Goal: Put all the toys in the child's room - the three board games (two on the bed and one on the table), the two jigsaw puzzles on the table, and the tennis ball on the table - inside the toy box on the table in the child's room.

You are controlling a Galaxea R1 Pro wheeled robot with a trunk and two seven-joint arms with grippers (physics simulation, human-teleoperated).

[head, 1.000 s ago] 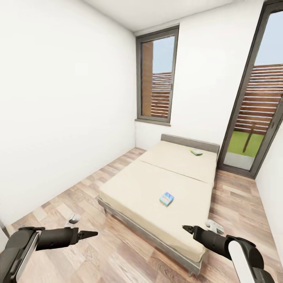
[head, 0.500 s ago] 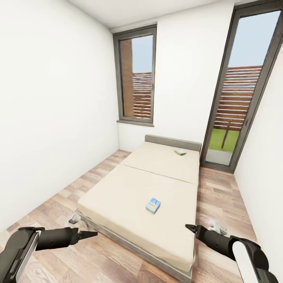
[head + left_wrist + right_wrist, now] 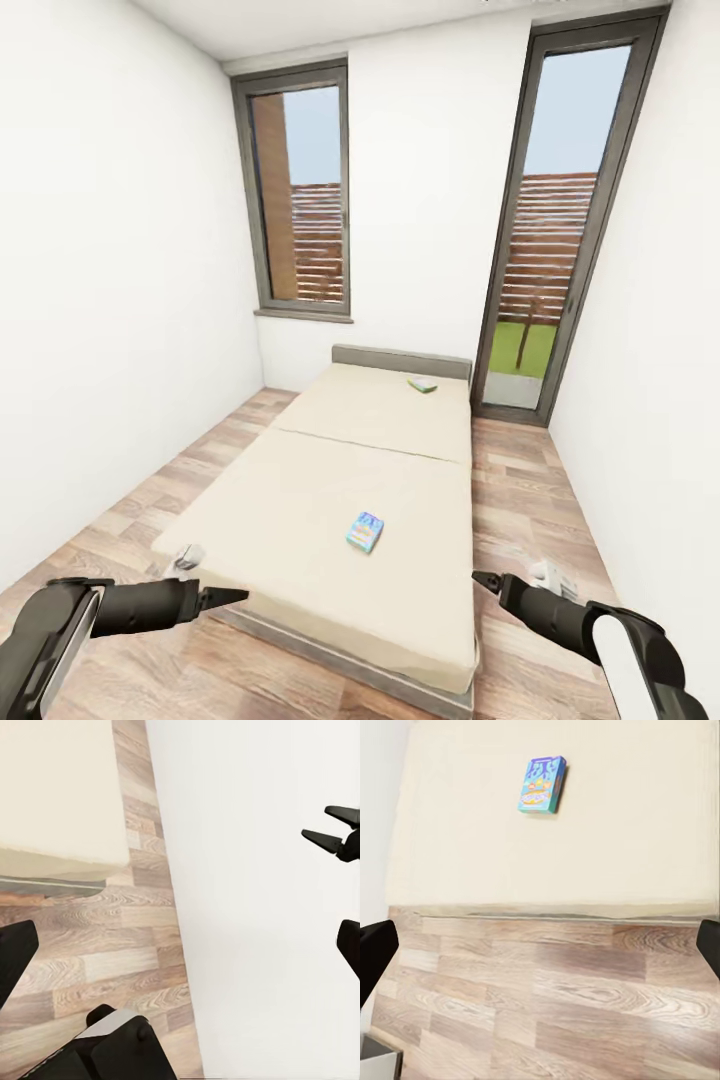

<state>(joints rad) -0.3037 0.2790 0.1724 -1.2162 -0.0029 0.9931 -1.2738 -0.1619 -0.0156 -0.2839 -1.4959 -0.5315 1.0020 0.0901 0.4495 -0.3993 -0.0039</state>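
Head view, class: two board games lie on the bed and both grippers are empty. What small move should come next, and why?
Probably roll the base closer to the bed. The blue board game lies mid-mattress, beyond both the left gripper and the right gripper, which hang short of the bed's near edge. The second game lies farther off, near the headboard.

Both arms were held low and forward, elbows out, forearms angled inward toward each other. The left gripper (image 3: 236,596) pointed right, its dark fingers spread wide open. The right gripper (image 3: 480,579) pointed up and left, fingers likewise spread apart. Neither held anything, and they stayed well apart.
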